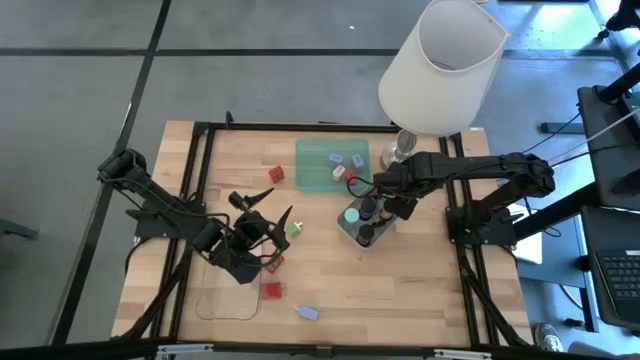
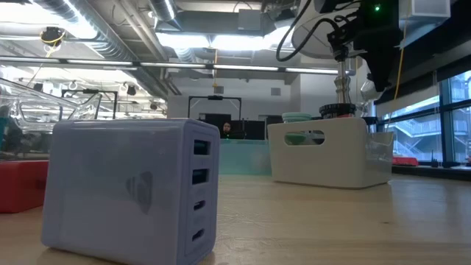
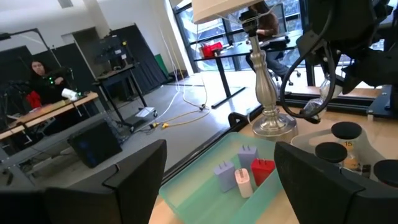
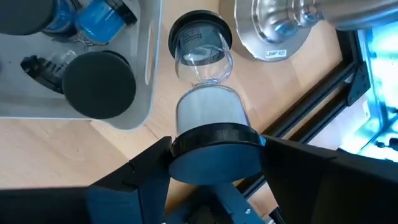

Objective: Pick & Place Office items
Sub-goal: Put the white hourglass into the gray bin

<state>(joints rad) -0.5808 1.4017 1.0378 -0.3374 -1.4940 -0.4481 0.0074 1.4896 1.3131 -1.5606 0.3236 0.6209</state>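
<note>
My right gripper [image 1: 392, 204] hangs over the table between the grey tray [image 1: 345, 232] and the lamp base, shut on an hourglass [image 4: 204, 93] with black end caps, clear glass and white sand. The grey tray holds black round caps [image 4: 99, 84] and a blue piece. The green tray [image 1: 312, 150] carries pale blue-grey pieces [image 3: 225, 174], a red block and a white bit. My left gripper [image 1: 268, 222] is open and empty, raised near the table's middle left. Red blocks [image 1: 276, 174] [image 1: 270, 290] and a pale blue-grey piece [image 1: 307, 313] lie loose on the wood. My right gripper pinches the hourglass by its near black end cap [image 4: 214, 158], one finger [image 4: 146, 171] on each side of the cap, coming from above. The hourglass is lifted clear and hangs below the fingers, its far cap [image 4: 199, 28] toward the table beside the grey tray.
The white-shaded lamp [image 1: 445, 65] stands at the far right, its metal base [image 4: 273, 31] close to the hourglass. A clear tray [image 1: 232, 298] lies at the near left. In the low view a pale blue-grey charger [image 2: 129, 191] fills the foreground. Black frame rails edge the table.
</note>
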